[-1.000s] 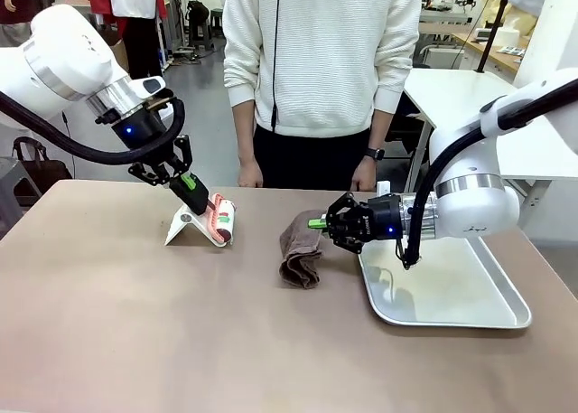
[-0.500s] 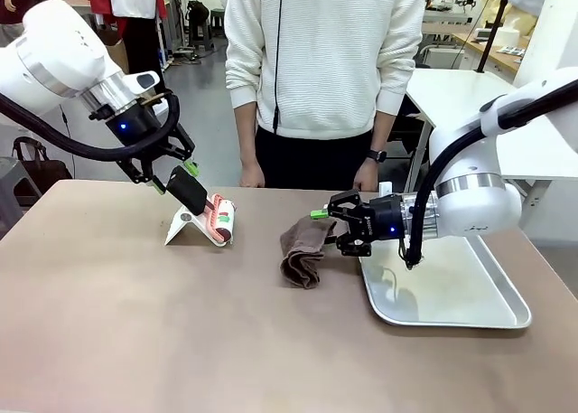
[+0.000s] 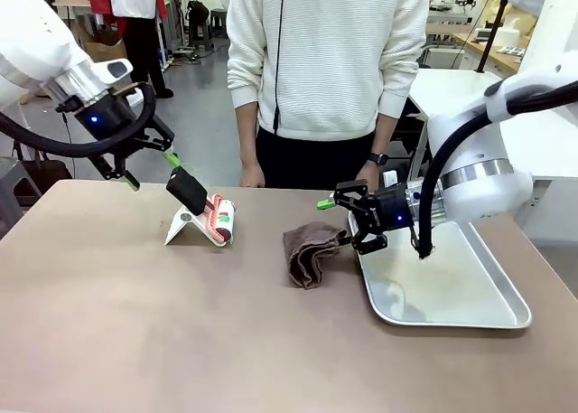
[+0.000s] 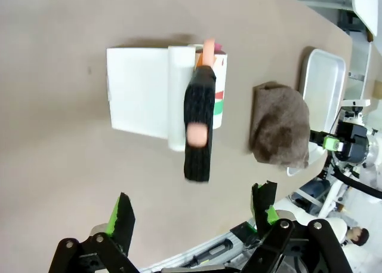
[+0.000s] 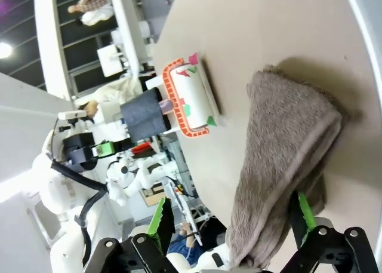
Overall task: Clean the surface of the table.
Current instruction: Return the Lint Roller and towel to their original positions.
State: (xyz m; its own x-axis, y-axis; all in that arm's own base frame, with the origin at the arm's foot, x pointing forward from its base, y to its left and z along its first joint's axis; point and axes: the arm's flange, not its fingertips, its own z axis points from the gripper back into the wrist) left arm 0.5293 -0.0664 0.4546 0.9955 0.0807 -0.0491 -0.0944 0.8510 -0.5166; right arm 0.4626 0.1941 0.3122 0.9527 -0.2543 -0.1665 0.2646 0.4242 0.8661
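The brown-taupe table (image 3: 135,323) carries a crumpled brown cloth (image 3: 310,253) near its middle, next to the tray. My right gripper (image 3: 345,223) is open just right of the cloth, above the tray's left rim; in its wrist view the cloth (image 5: 292,147) lies between and ahead of the spread fingers (image 5: 160,218), ungripped. A lint roller with a black handle (image 3: 187,189) leans on a white stand (image 3: 183,226) at the far left. My left gripper (image 3: 152,171) hovers open up-left of that handle, and the handle (image 4: 198,129) shows well ahead of it.
A metal tray (image 3: 506,315) lies on the right part of the table. A person in a white sweater stands at the far edge, one hand (image 3: 251,174) and the other hand (image 3: 364,173) near the tabletop. The near half of the table is bare.
My right gripper opened, let go of the cloth and drew back towards the tray; the cloth settled on the table. My left gripper pulled up and left, away from the roller handle.
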